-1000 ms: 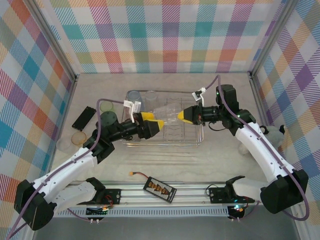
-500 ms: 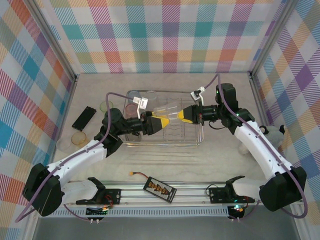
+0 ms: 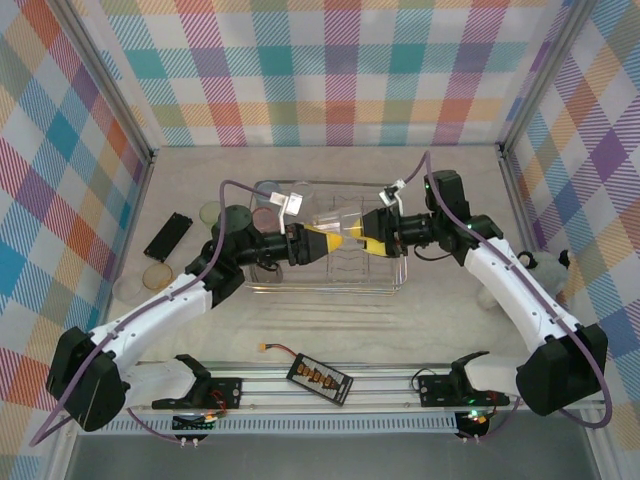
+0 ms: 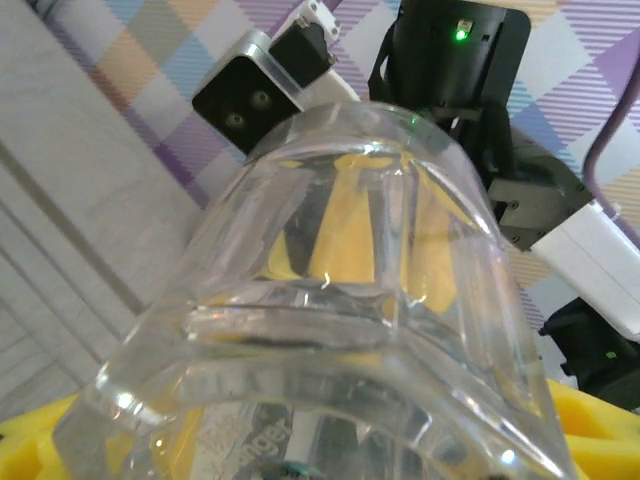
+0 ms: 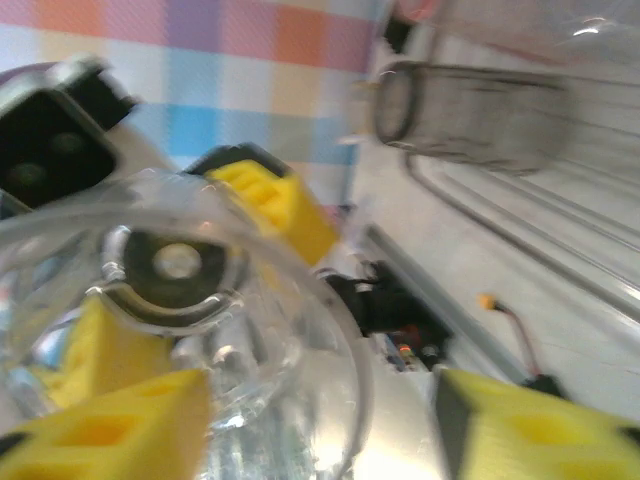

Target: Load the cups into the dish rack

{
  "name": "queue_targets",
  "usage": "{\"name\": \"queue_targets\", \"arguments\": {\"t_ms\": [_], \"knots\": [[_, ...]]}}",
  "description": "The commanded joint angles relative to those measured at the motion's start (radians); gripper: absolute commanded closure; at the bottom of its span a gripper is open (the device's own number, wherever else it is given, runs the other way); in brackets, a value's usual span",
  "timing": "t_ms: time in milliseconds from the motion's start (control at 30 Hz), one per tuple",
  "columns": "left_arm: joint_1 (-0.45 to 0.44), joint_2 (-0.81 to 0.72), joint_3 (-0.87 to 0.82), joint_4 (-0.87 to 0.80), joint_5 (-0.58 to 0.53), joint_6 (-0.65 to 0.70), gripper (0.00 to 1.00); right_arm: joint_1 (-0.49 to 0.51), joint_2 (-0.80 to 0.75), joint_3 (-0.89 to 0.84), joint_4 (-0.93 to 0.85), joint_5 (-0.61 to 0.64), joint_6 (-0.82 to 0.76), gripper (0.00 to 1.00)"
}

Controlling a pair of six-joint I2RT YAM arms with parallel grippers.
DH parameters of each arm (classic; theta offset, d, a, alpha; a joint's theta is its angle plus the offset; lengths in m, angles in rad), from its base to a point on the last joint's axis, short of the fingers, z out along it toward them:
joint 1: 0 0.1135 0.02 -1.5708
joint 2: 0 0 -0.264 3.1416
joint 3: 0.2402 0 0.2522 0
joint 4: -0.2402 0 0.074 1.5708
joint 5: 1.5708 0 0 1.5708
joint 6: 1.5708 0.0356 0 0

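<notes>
Left gripper (image 3: 323,240) is coming in from the left end of the dish rack (image 3: 330,290), now meeting the right gripper (image 3: 360,241).
It's clamping the clear cup (image 3: 342,226) in mid-air above the rack; the right's fingers are standing apart.

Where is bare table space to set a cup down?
Bare: the strip between the dish rack and the front rail, and the strip behind the rack. Crowded: left of the rack, with cups and a black pack.

L arm (image 3: 160,305) opposite R (image 3: 520,290) (jaws apart)
</notes>
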Motion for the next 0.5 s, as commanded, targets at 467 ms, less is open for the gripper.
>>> {"name": "queue_targets", "arguments": {"t_ms": [467], "knots": [[-0.010, 0.073, 0.399, -1.122, -0.636, 0.229, 0.92, -0.051, -0.313, -0.070, -0.331, 1.034, -0.051, 0.01]]}}
